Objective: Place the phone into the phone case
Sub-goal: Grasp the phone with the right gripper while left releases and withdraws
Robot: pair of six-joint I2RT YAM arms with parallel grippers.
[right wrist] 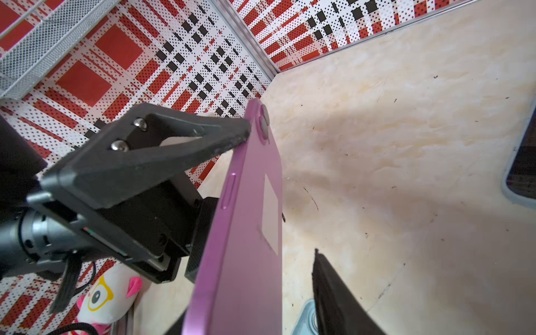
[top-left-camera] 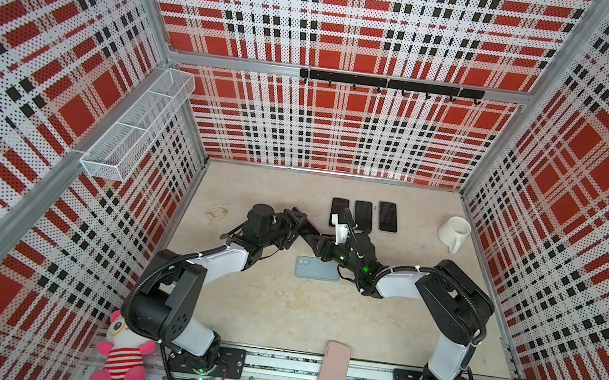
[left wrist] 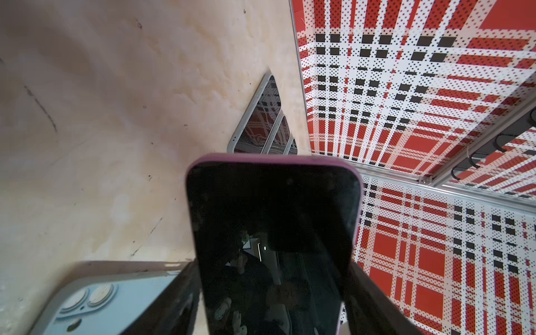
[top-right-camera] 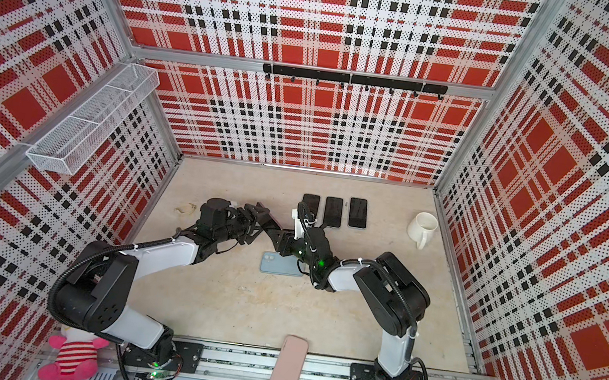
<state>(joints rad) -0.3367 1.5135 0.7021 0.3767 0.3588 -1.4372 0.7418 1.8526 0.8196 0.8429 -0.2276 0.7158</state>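
A purple phone [left wrist: 272, 208] is held up off the table, screen towards the left wrist camera. My left gripper [left wrist: 275, 290] is shut on it across its width; in both top views this gripper [top-left-camera: 300, 226] sits at mid-table. My right gripper [right wrist: 255, 290] straddles the phone's [right wrist: 255, 203] lower end, and a gap shows between its visible finger [right wrist: 327, 284] and the phone's back. Its other finger is hidden behind the phone. A pink phone case [top-left-camera: 331, 378] lies across the front rail. A light blue phone [top-left-camera: 317, 268] lies face down under the right arm.
Three dark-screened phones [top-left-camera: 363, 214] lie in a row at the back. A white mug [top-left-camera: 455, 229] stands at the back right. A small crumpled scrap [top-left-camera: 217, 211] lies at the left, a pink plush toy [top-left-camera: 121, 354] at the front left corner, and a wire basket [top-left-camera: 135, 128] hangs on the left wall.
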